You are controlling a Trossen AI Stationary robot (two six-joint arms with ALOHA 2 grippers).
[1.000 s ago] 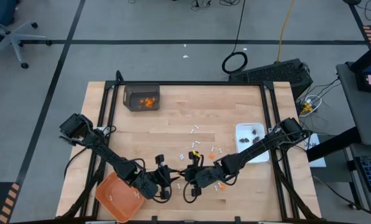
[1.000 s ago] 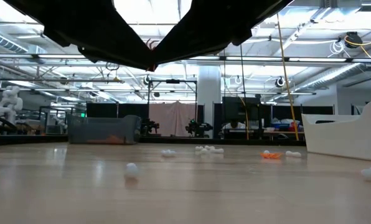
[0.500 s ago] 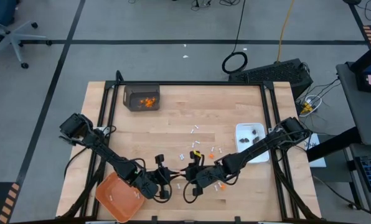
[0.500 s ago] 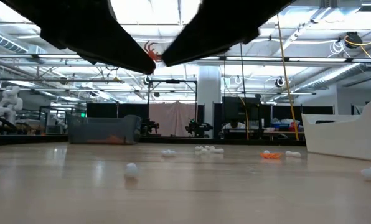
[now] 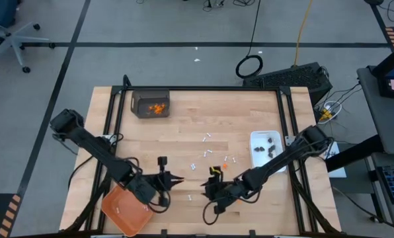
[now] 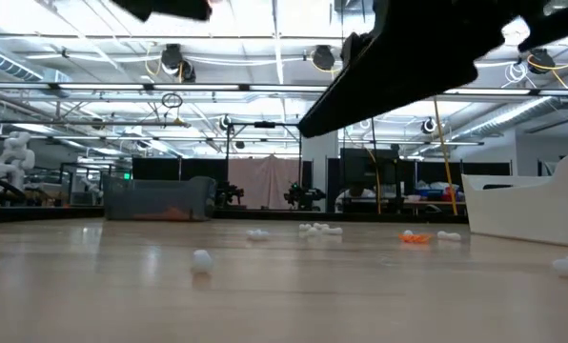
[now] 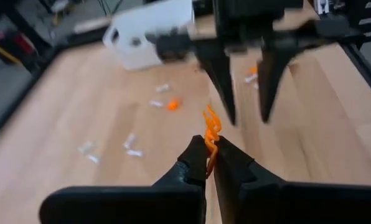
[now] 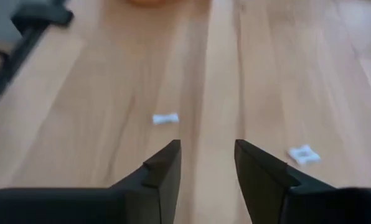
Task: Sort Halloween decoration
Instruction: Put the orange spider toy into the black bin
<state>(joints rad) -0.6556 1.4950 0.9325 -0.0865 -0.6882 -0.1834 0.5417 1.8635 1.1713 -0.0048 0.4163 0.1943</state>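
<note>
My left gripper [image 7: 209,150] is shut on one orange bit [image 7: 210,127] of the Halloween decoration, above the table's near middle [image 5: 177,180]. My right gripper [image 7: 246,115] faces it a short way off, open and with nothing between its fingers [image 8: 207,149]. White sticks [image 5: 207,139] and an orange bit [image 5: 223,166] lie loose on the wood between the arms and the far side. Below the right gripper lie two more white sticks [image 8: 165,118]. Dark bits lie in the white dish [image 5: 266,149], and orange bits in the dark bin [image 5: 151,104]. My left gripper pinches the orange bit by its near end [image 7: 208,149] between its two fingertips. The fingers come from the table's left, slanting down. The rest of the bit sticks out past the fingertips, lifted clear of the table.
An orange tray [image 5: 124,210] sits at the near left corner, beside the left arm. The dark bin stands at the far left and the white dish [image 6: 532,210] at the right edge. Bare wood lies between the bin and the scattered pieces.
The two grippers, which met tip to tip over the near middle with the orange bit between them, have drawn apart. My left gripper has risen and pulled back toward the left with the bit. My right gripper has shifted a little toward the near edge.
</note>
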